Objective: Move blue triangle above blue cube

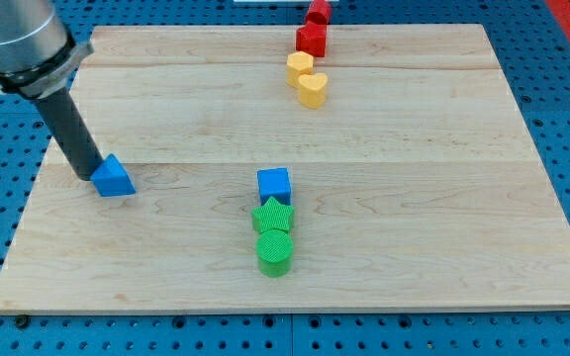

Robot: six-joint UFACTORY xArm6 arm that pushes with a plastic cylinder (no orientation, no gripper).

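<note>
One view: my tip (89, 174) touches the blue triangle (114, 177) at its left, well left of the blue cube (274, 184) on the tabletop (414, 198). No gripper exists. Pushing is underway; next, drive rightward and upward.

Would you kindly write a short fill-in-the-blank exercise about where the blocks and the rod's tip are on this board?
1. My tip touches the blue triangle on the view's ____ side.
2. The blue cube sits directly above two ____ blocks.
3. Near the view's top, the yellow blocks lie just below the ____ blocks.

Missing words: left; green; red
</note>
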